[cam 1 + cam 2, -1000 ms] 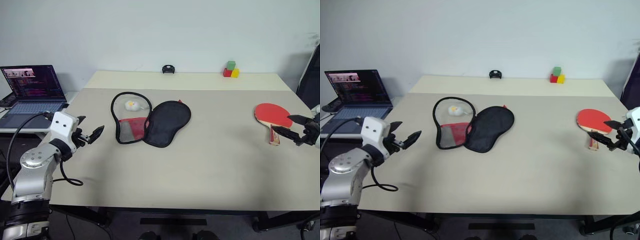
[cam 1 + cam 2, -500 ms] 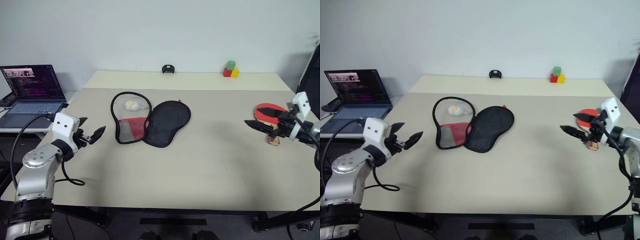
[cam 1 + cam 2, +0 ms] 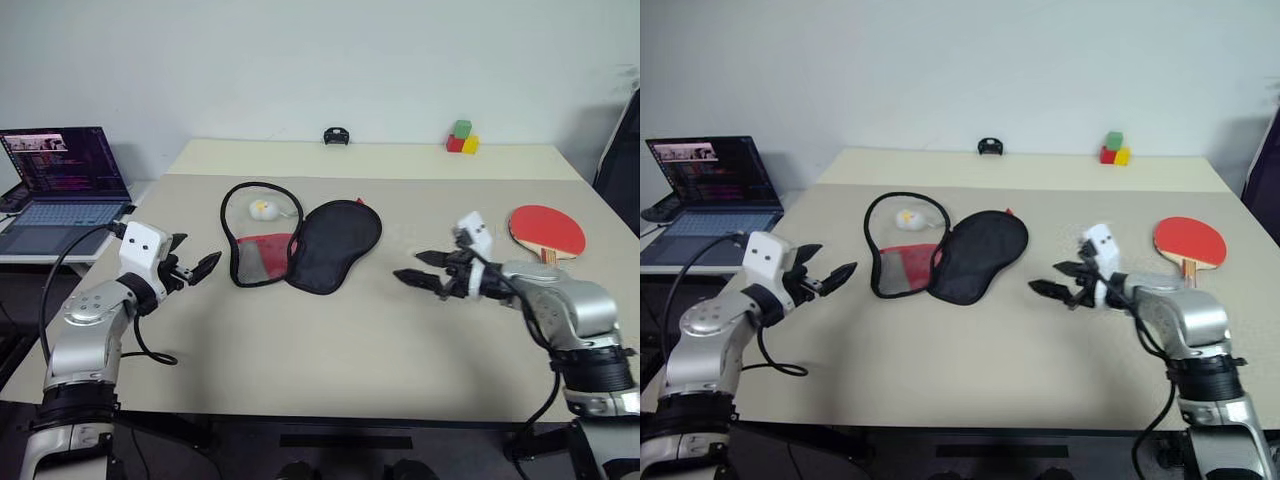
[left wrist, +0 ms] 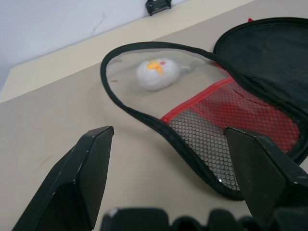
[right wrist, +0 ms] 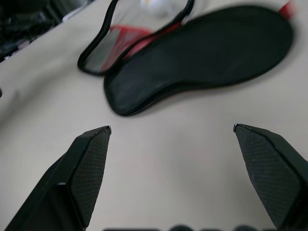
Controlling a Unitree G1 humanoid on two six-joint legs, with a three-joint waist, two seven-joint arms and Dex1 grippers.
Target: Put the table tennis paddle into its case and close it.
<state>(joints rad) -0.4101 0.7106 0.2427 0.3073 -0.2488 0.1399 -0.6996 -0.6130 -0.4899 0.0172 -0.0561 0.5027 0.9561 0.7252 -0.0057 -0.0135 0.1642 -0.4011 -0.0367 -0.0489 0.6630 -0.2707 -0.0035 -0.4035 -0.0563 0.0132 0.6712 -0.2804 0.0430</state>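
Left eye view shows the table tennis paddle (image 3: pixel 546 230) lying flat near the right edge of the table (image 3: pixel 330 350), its round red rubber face toward the back and its short light wooden handle with dark and red trim pointing toward the front edge. Nothing touches it.

Left of the table's middle, the case (image 3: pixel 300 245) lies unzipped and spread open in two paddle-shaped halves joined along one side. The right half shows smooth black lining; the left half is a see-through panel over a red strip and black mesh, ringed by a black zipper edge. Under that clear panel a small white ball-like object (image 4: pixel 157 73) with yellow and orange marks rests toward the rounded end.

Between case and paddle, the right gripper (image 3: pixel 420 272) hangs above bare tabletop with both black fingers spread wide and holding nothing, aimed at the case's black half. Over the table's left part, the left gripper (image 3: pixel 199 266) points at the mesh half, its fingers also parted wide and empty.

Broad matte beige surface lies open along the front edge. At the back edge sit a small black object (image 3: pixel 337 137) and, toward the right corner, green, red and yellow blocks (image 3: pixel 461 139). Beside the table's left edge stands an open laptop (image 3: pixel 60 185).
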